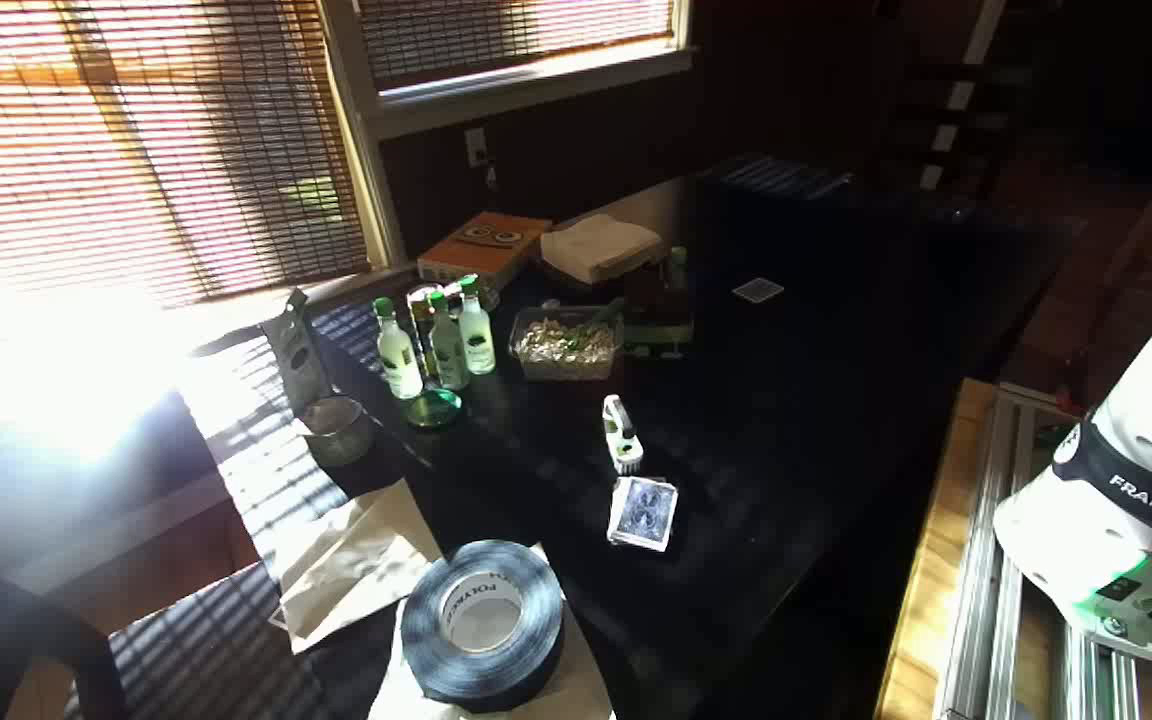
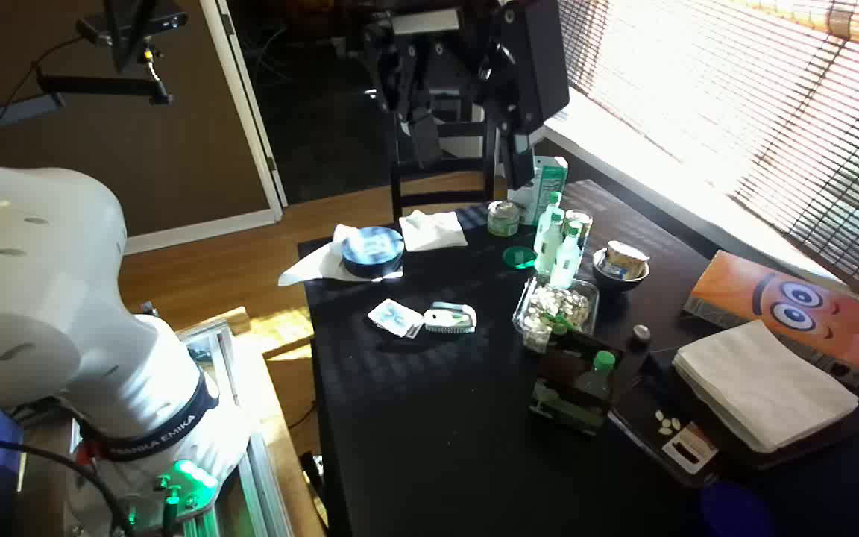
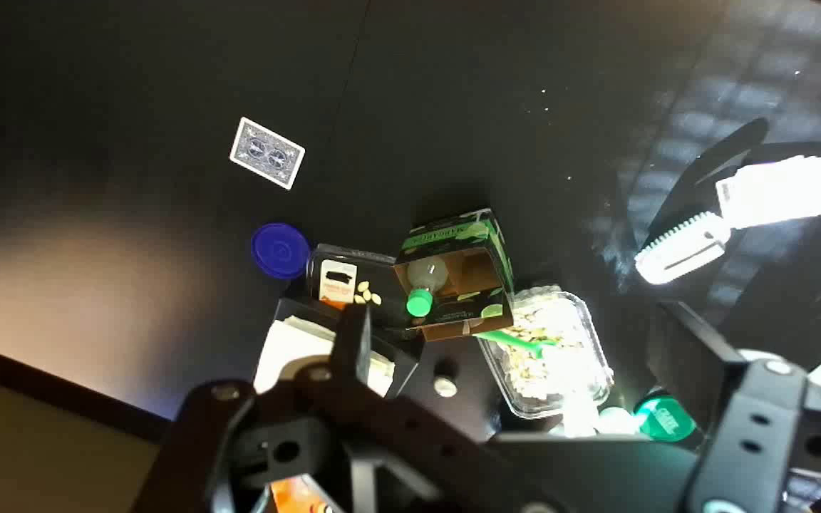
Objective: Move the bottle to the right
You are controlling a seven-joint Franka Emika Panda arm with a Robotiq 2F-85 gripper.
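The black 2-finger gripper (image 3: pixel 522 338) is found with jaws apart, nothing held. Beyond, left of the gap's middle in the wrist frame, 1 clear green-capped bottle (image 3: pixel 426 278) is stood upright in a black-and-green cardboard carton (image 3: pixel 446 240). Presumed target; descent toward frame left is advised.

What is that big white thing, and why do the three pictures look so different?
The big white thing is a robot arm. The dark gripper works like its hand. Two pictures, the exterior views, look at the table from different places outside the robot. The third, the wrist view, looks down past the gripper. On the table are three green-capped bottles, playing cards, a white brush, a clear container and an orange box with cartoon eyes. A fourth bottle sits inside an open carton. The gripper is open and holds nothing.
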